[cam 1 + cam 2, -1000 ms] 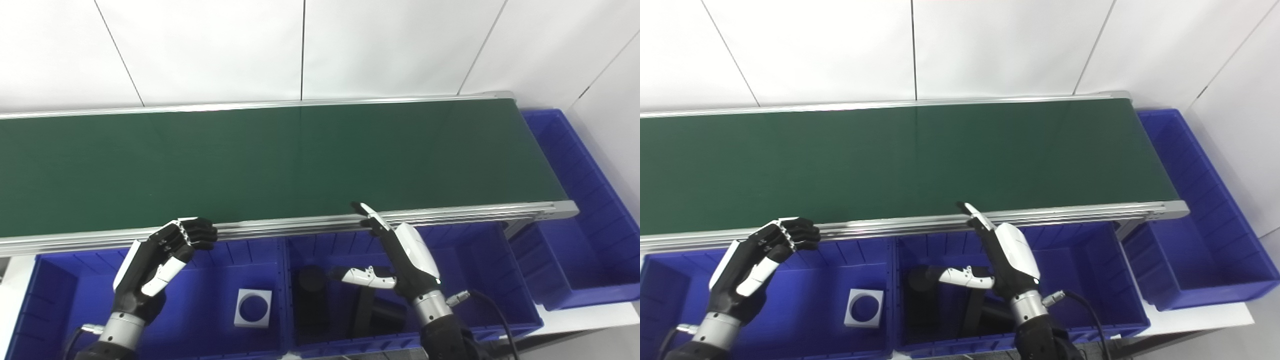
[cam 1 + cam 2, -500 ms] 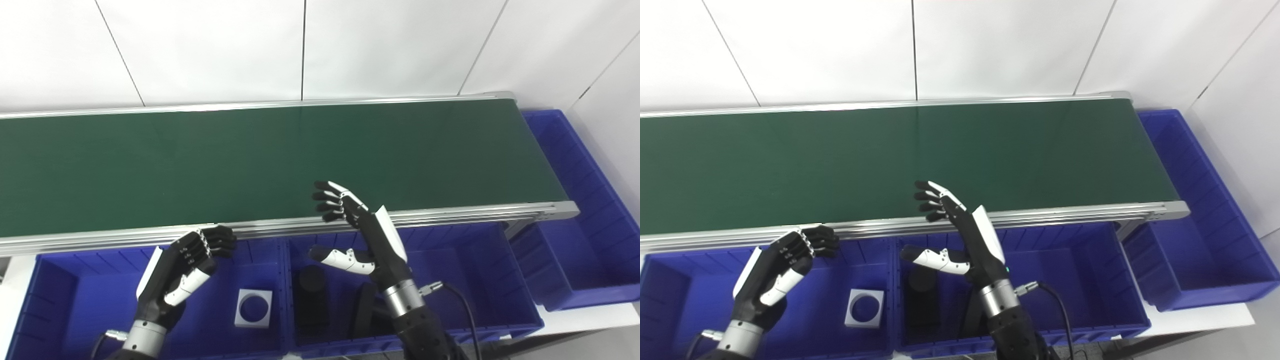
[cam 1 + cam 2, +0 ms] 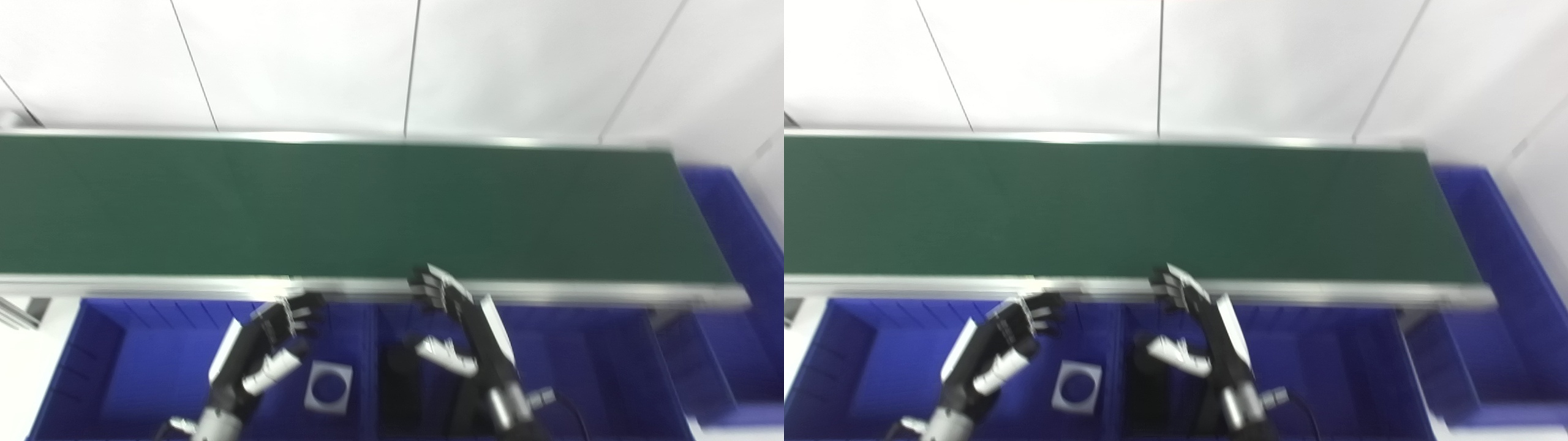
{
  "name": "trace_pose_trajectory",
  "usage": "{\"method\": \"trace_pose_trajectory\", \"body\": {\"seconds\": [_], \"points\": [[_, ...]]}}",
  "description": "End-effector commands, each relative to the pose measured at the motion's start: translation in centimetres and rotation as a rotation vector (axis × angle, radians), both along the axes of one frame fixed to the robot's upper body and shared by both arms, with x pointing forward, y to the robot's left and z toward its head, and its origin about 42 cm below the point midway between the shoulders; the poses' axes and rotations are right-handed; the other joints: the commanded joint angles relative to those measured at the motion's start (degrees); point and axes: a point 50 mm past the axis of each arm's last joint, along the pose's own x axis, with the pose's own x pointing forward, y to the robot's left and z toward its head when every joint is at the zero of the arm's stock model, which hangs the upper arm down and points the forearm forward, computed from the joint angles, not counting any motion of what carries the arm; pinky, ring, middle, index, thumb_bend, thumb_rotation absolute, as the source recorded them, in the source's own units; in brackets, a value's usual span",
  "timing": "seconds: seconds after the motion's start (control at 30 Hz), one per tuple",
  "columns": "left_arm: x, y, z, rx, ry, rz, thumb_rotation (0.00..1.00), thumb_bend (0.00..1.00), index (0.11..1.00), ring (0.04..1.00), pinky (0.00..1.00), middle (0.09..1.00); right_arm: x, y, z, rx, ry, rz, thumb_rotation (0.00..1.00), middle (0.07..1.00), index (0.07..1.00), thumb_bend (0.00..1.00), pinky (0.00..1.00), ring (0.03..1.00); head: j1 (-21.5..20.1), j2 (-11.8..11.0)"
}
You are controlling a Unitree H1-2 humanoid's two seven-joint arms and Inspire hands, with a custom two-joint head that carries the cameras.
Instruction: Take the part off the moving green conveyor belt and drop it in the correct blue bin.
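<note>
Though both views are smeared with motion blur, I can list the following. Green conveyor belt (image 3: 343,208): runs across the middle of the frame from the left edge to the right, its whole surface bare, with no part on it that I can see. Metal rail (image 3: 184,286): the belt's near edge, with the blue bins directly below it.

Left blue bin (image 3: 122,361), lower left: holds one white square part with a round hole (image 3: 329,387), lying flat near the bin's right wall, with bare floor to its left. Middle blue bin (image 3: 588,367), lower centre: dark upright parts (image 3: 401,386) stand at its left side; its right half shows bare floor. Right blue bin (image 3: 729,214): at the belt's right end, along the frame's right edge.

Left hand (image 3: 269,343): over the left bin, fingers curled loosely and holding nothing, their tips just below the rail. Right hand (image 3: 465,324): over the middle bin, fingers spread and reaching up to the rail, thumb out to the left, holding nothing.
</note>
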Motion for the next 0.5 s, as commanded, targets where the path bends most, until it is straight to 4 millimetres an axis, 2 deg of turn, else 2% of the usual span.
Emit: {"method": "trace_pose_trajectory", "body": {"seconds": [0.0,0.2,0.4,0.47], "points": [[0.2,-0.3,0.7,-0.001,-0.071,0.005,0.62,0.86,0.781,0.707,0.63,0.752,0.2,0.1,0.9,0.036,-0.085,0.012,0.62,0.775,0.835,0.72,0.64,0.714,0.3,0.0],[-0.3,-0.6,0.4,-0.005,-0.079,0.009,0.61,0.84,0.845,0.756,0.65,0.802,-0.4,0.0,0.6,0.013,-0.098,0.056,0.64,0.789,0.846,0.72,0.66,0.734,2.2,-0.5],[-0.4,-0.7,0.3,-0.015,-0.071,0.02,0.62,0.83,0.85,0.761,0.66,0.807,-0.8,0.2,0.6,-0.007,-0.113,0.072,0.61,0.796,0.841,0.73,0.66,0.742,3.0,-1.4],[-0.4,-0.7,0.2,-0.014,-0.066,0.016,0.63,0.84,0.854,0.769,0.66,0.814,-0.9,0.2,0.6,-0.012,-0.113,0.065,0.63,0.793,0.836,0.74,0.65,0.737,3.1,-1.7]]}}
